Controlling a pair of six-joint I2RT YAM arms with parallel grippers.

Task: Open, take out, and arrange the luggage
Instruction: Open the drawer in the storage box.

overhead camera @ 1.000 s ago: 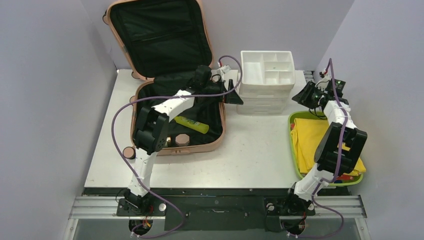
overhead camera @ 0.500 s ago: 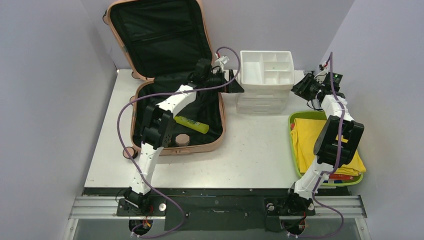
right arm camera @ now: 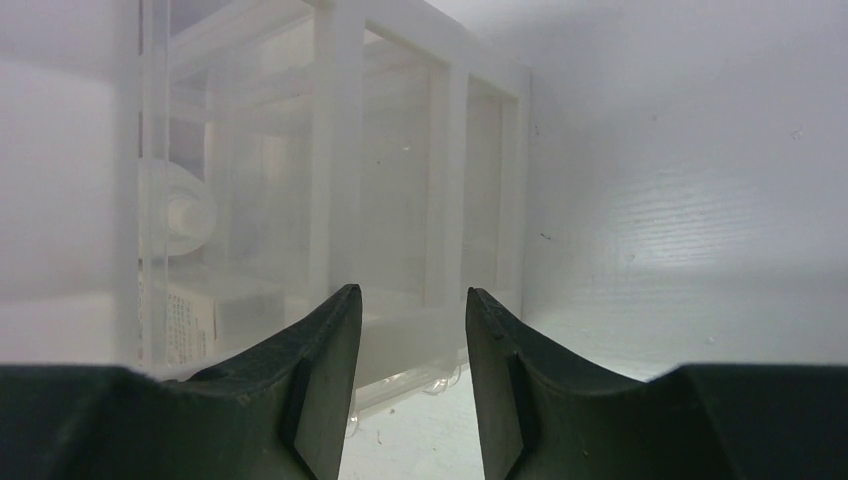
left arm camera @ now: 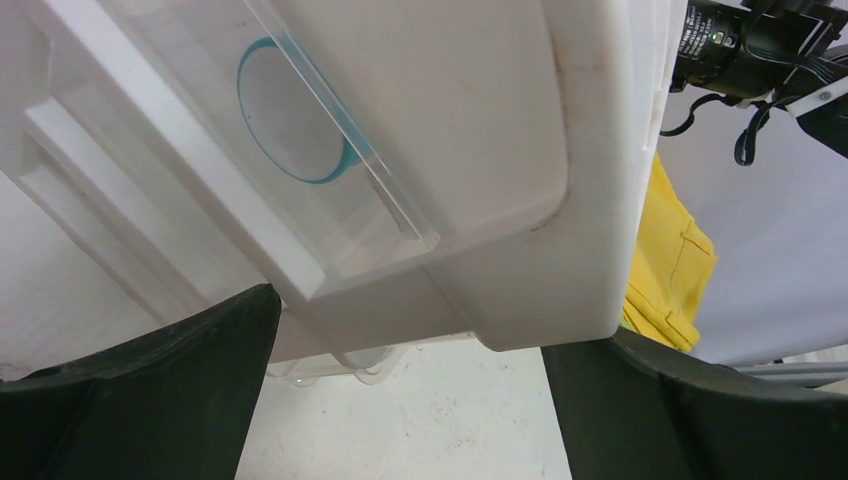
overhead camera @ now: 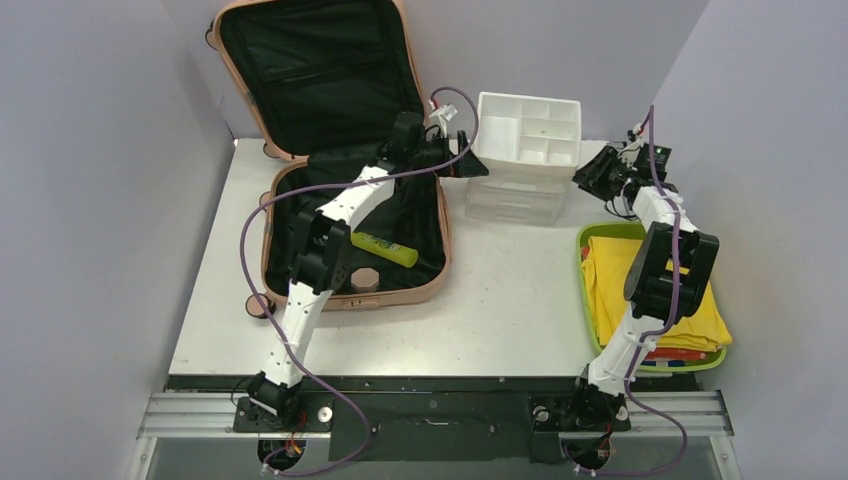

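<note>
Luggage (overhead camera: pixel 320 80) just left of left fingers (overhead camera: pixel 472 168)

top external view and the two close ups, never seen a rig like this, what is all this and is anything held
Two robot arms are bolted to a table. The wide picture looks down from above; the two close ones come from wrist cameras. On the table lie an open pink luggage with a lime tube inside, a white organizer on clear drawers, and a green tray of yellow cloth. The left gripper straddles the organizer's corner, grip unclear; the right gripper, slightly open, holds nothing.
</note>
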